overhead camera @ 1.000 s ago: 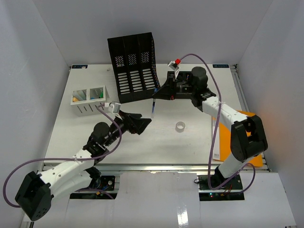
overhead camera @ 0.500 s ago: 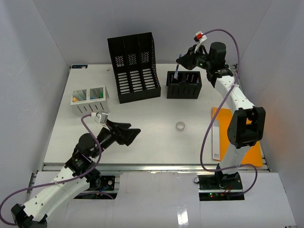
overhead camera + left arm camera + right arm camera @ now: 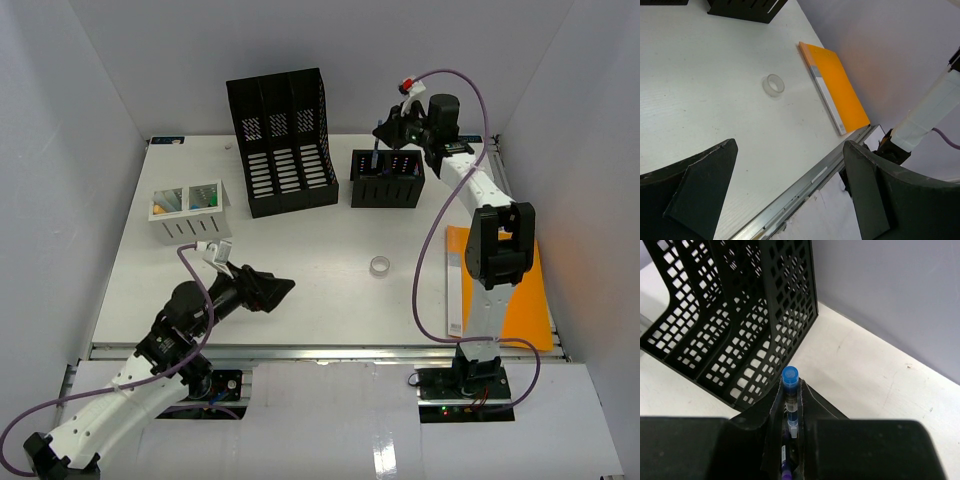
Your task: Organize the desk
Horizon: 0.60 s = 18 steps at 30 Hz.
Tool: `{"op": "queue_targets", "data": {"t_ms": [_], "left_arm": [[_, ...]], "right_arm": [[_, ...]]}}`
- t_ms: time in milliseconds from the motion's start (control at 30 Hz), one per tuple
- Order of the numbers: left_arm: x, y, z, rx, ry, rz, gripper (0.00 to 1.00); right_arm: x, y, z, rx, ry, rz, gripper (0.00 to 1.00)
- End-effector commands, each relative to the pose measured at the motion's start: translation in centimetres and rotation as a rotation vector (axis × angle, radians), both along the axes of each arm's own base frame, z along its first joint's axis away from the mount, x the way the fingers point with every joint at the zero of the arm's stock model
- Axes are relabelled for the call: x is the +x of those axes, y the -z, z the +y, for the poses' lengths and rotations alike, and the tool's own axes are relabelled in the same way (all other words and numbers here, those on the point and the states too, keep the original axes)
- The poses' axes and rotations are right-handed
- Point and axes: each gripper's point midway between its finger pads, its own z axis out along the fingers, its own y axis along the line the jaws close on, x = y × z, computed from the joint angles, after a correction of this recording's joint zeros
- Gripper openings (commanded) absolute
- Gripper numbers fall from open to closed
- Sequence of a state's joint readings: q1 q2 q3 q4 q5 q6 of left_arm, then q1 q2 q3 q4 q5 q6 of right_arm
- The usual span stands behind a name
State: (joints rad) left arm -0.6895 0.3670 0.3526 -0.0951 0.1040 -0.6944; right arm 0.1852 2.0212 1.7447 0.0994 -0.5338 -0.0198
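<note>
Your right gripper (image 3: 385, 133), clamped on the pen (image 3: 790, 376), has swung up over the holder (image 3: 387, 180) just below it, so release looks next. Meanwhile your left gripper (image 3: 275, 293), jaws wide and empty, has pulled back, with the desk (image 3: 330, 230) beneath.

Free passage over tabletop (image 3: 320, 240) centre and near edge; lone tape roll (image 3: 380, 266) there. Far edge blocked: file rack (image 3: 283, 140), black basket (image 3: 387, 180). White bin (image 3: 188, 212) left edge, orange folder (image 3: 542, 300) right edge.
</note>
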Motion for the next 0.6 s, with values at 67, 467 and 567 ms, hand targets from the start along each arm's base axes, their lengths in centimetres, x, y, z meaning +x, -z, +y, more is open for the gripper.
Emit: {"op": "queue_targets", "data": {"t_ms": [67, 467, 567], "left_arm": [[0.2, 0.9, 0.0, 0.009, -0.012, 0.049, 0.98], [0.2, 1.7, 0.0, -0.007, -0.022, 0.089, 0.98], [0.2, 1.6, -0.2, -0.01, -0.018, 0.097, 0.98]], "right_arm": [[0.5, -0.5, -0.1, -0.022, 0.001, -0.067, 0.13], [-1.3, 2.8, -0.3, -0.068, -0.025, -0.037, 0.24], [-1.9, 2.6, -0.3, -0.072, -0.03, -0.045, 0.26]]}}
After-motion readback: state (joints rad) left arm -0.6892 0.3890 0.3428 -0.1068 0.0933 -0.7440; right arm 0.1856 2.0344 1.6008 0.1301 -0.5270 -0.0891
